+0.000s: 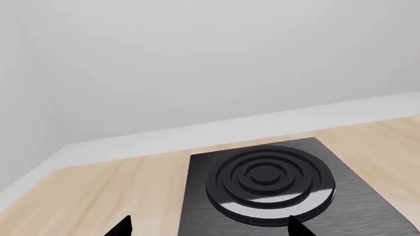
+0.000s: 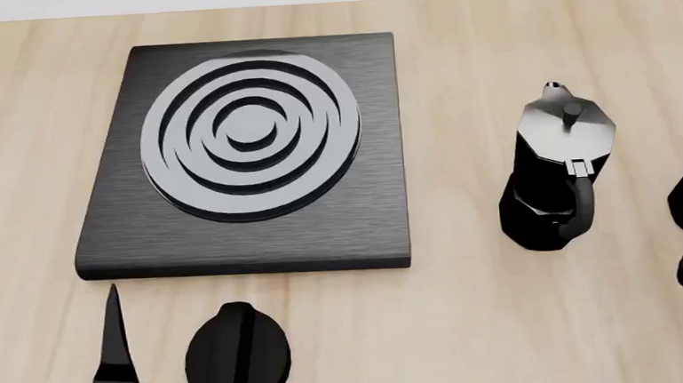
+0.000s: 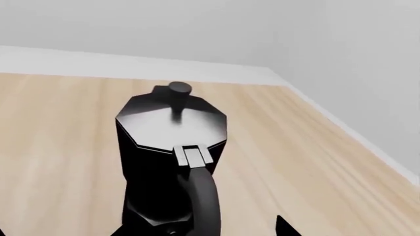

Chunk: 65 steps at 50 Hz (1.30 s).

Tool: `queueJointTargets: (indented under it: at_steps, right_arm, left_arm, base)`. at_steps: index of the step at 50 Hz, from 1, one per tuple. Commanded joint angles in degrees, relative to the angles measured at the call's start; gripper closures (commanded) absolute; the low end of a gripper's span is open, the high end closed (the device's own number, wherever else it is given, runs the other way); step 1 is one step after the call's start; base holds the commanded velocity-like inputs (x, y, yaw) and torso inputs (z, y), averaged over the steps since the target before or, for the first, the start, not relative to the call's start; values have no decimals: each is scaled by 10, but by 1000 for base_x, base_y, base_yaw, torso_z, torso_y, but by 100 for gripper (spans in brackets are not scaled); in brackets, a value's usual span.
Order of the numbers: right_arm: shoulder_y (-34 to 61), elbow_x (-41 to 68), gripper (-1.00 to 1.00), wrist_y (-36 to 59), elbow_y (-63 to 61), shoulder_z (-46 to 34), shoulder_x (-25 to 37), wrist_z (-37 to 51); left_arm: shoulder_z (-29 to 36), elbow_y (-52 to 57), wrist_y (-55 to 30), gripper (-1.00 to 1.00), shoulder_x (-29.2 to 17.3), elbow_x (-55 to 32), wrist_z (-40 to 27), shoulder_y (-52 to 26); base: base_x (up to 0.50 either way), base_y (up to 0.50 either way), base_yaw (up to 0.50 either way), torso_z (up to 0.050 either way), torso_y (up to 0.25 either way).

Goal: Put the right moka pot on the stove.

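right gripper [image 3: 203, 231] fingers spread near the right moka pot [image 3: 172, 162], not clamped.

Table [image 2: 480, 325]: pale wood, fine straight grain, smooth matt finish.
Stove [image 2: 130, 231]: black slab with a brushed, metal-like sheen.
Burner [image 2: 250, 135]: raised rings, smooth and glossy, catching grey light.
Moka pot [image 3: 172, 147]: black faceted body, smooth; lid glossy with a bright reflection.
Pot handle [image 3: 204, 201]: black, smooth, satin look.
Knob [image 2: 237, 354]: black, matt, plastic-like.
Wall [image 1: 196, 59]: plain, matt, pale grey.
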Motion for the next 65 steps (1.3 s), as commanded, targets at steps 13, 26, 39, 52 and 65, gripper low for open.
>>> queueJointTargets:
  at_steps: [13,26,39,52,65]
  right_arm:
    - [9,2,100,-6,2,-2,-3,-7]
    - [-51,32,100,39,-127,24,22,21]
    - [-137,74,100,75,-285,72,50,58]
    - [-240,124,100,100,-432,140,74,85]
    - [-355,150,100,95,-553,209,74,102]
  left_arm:
    - [5,-3,2,-100,-3,2,-5,-1]
    - [9,-1,1,-100,-6,4,-6,-2]
    - [10,-3,6,-100,-7,3,-8,-1]
    - [11,-5,6,-100,-8,2,-9,-3]
    - [14,-6,7,-100,-10,1,-9,-4]
  base:
    - [0,0,0,0,0]
    - [0,0,0,0,0]
    - [0,0,0,0,0]
    - [0,0,0,0,0]
    - [0,0,0,0,1]
